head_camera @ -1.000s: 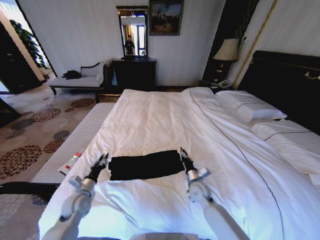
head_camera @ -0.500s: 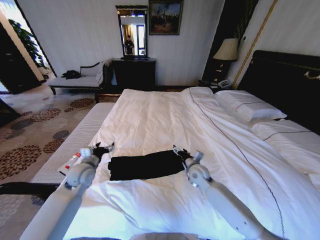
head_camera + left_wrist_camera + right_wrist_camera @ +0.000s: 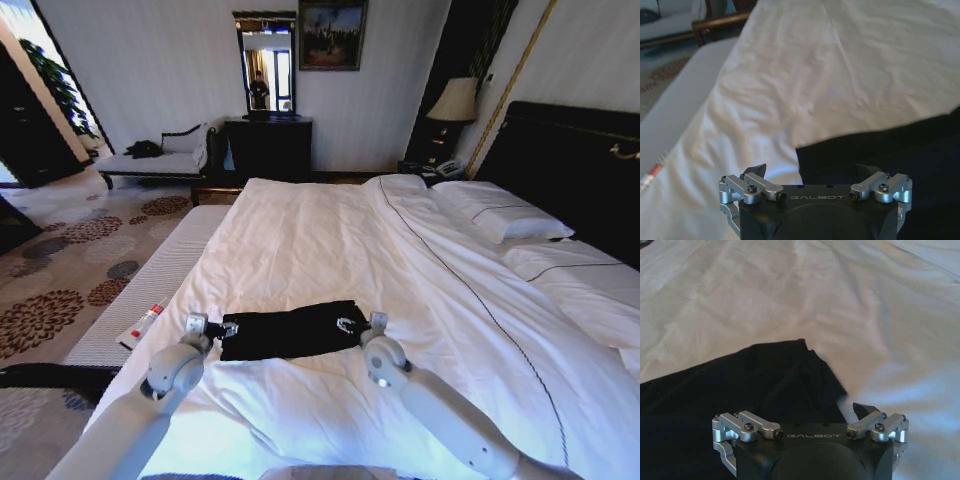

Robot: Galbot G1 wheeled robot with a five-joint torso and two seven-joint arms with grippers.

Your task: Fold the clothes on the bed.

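Left arm: grey, reaching forward, low.
Left black-and-silver gripper (image 3: 226,328): fingers spread apart, (image 3: 812,172).
Right arm: grey, reaching forward, low.
Right black-and-silver gripper (image 3: 350,325): fingers spread apart, (image 3: 810,412).

Black T-shirt (image 3: 290,331); white duvet (image 3: 330,240)

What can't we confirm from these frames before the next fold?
- Lettering on the black T-shirt: none legible in any view.
- Left end effector contact: right fingertip lost against dark cloth in the left wrist view.
- Right end effector left fingertip: indistinguishable from the shirt in the right wrist view.
- Near edge of the bed: cut off by the head view's bottom edge.
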